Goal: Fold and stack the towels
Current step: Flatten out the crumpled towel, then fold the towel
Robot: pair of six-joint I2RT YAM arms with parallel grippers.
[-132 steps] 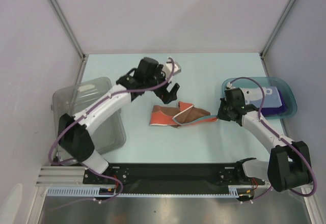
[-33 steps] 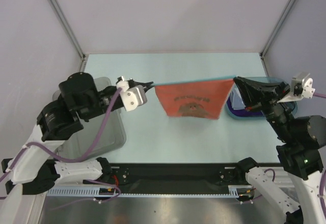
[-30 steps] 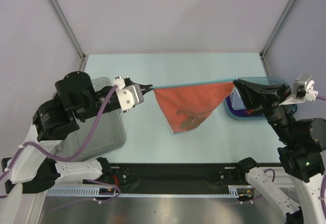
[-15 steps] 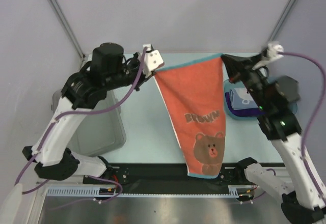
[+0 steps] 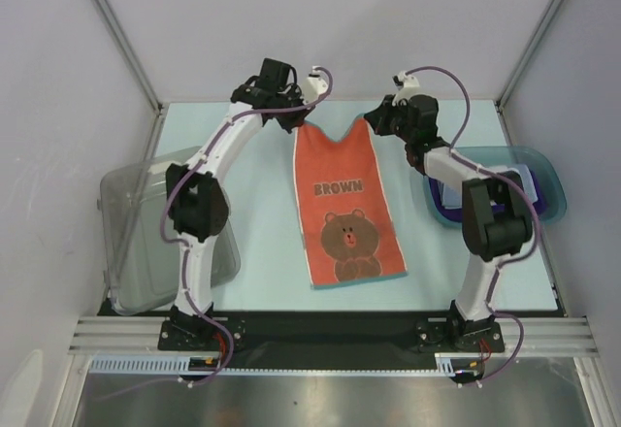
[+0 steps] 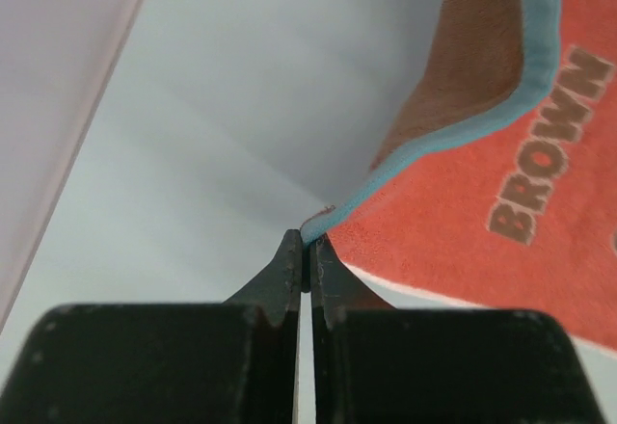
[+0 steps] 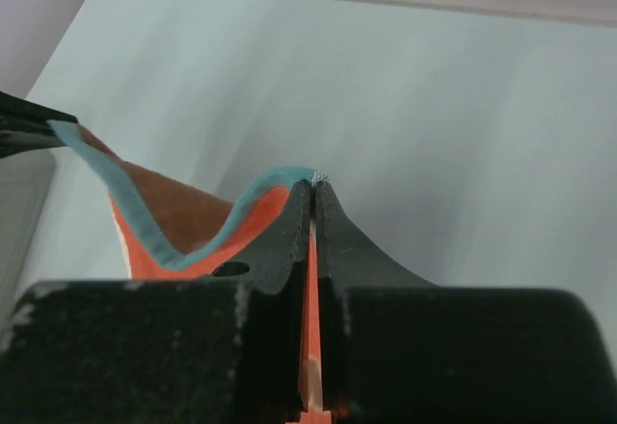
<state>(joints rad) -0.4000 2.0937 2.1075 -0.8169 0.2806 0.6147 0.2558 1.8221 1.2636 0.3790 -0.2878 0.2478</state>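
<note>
Currently orange bear towel lies spread on tabletop, print up, far edge sagging between raised corners. Left end effector pinches left corner, right end effector pinches right corner.

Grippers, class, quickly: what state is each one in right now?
Left gripper: shut on a corner of the orange towel.
Right gripper: shut on its other far corner.

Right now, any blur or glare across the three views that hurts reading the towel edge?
Top external: even light, no glare on the orange towel, print sharp. Left wrist: left gripper in silhouette, towel lettering slightly soft. Right wrist: right gripper dark, near finger bases blurred, teal hem readable.
</note>
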